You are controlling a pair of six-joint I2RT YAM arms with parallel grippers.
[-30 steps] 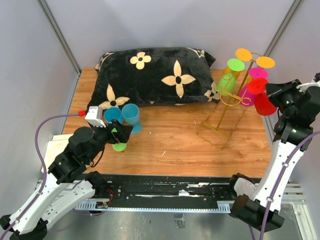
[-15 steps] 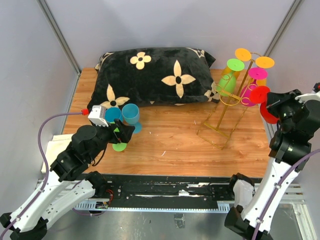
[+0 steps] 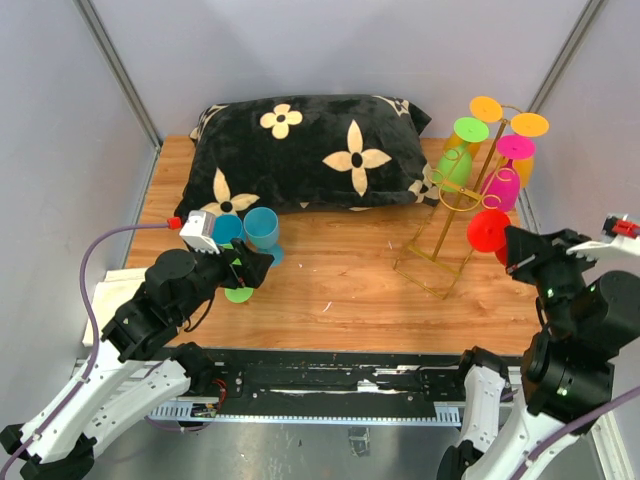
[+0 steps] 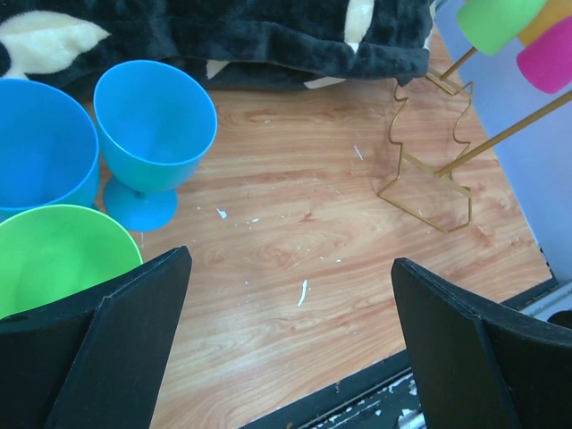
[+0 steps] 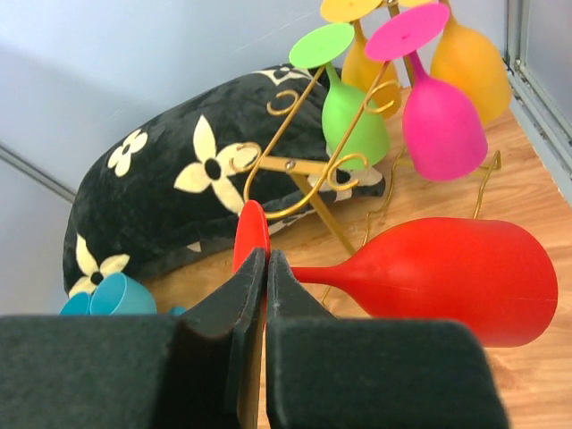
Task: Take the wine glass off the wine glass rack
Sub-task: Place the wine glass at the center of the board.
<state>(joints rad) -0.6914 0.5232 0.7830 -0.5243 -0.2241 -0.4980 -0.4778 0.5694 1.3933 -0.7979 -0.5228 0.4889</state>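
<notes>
Near edge: left gripper (image 4: pixel 290 261) is hanging wide open above the table (image 4: pixel 295 223), beside a green glass (image 4: pixel 63 255) and a blue glass (image 4: pixel 154 116). Right gripper (image 5: pixel 259 261) is pinching the red glass (image 5: pixel 447 277) by its foot, the glass lying sideways, off the hooks, just beside the rack (image 5: pixel 295 170). Beyond, a pink glass (image 5: pixel 442 125) is hanging on the rack before a pillow (image 5: pixel 152 206).
</notes>
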